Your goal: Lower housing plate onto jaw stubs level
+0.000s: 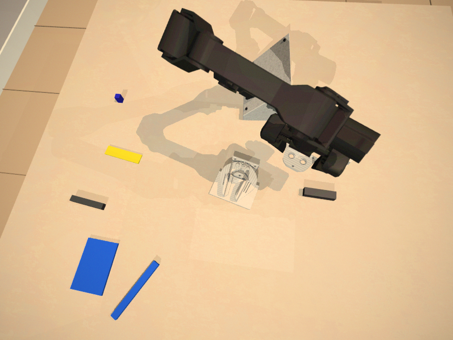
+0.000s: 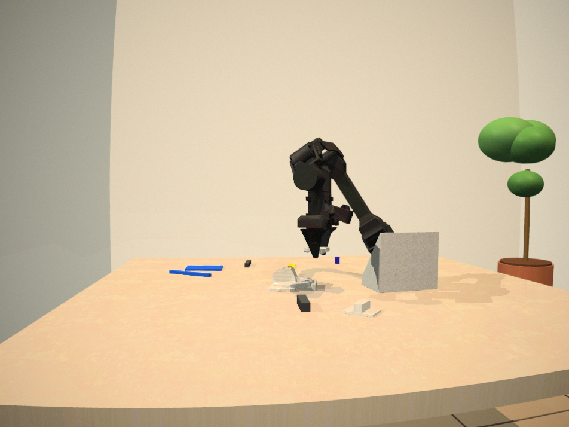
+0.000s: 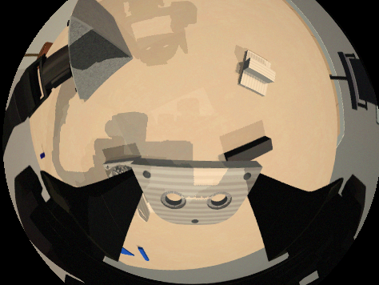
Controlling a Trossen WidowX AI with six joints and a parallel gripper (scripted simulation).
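Note:
My gripper [image 1: 299, 158] [image 2: 320, 252] [image 3: 196, 174] is shut on the housing plate [image 1: 297, 165] [image 2: 324, 250] [image 3: 196, 209], a pale ribbed plate with two ringed holes, rounded on one side. It holds the plate in the air, roughly flat, to the right of the base in the top view. The pale base [image 1: 250, 203] [image 2: 281, 289] lies on the table. Two long jaws [image 1: 240, 191] lie on it, side by side, with their stub ends toward the raised back edge. In the wrist view the base is mostly hidden behind the left finger and the plate.
A black bar [image 1: 319, 194] [image 2: 303, 303] [image 3: 249, 150] lies right of the base. A pale stand [image 2: 361, 307] [image 3: 257, 74] with an upright block stands beyond it. A grey wedge block [image 1: 274, 67] [image 2: 409, 262] [image 3: 96, 48] stands behind. Blue, yellow and black pieces lie left.

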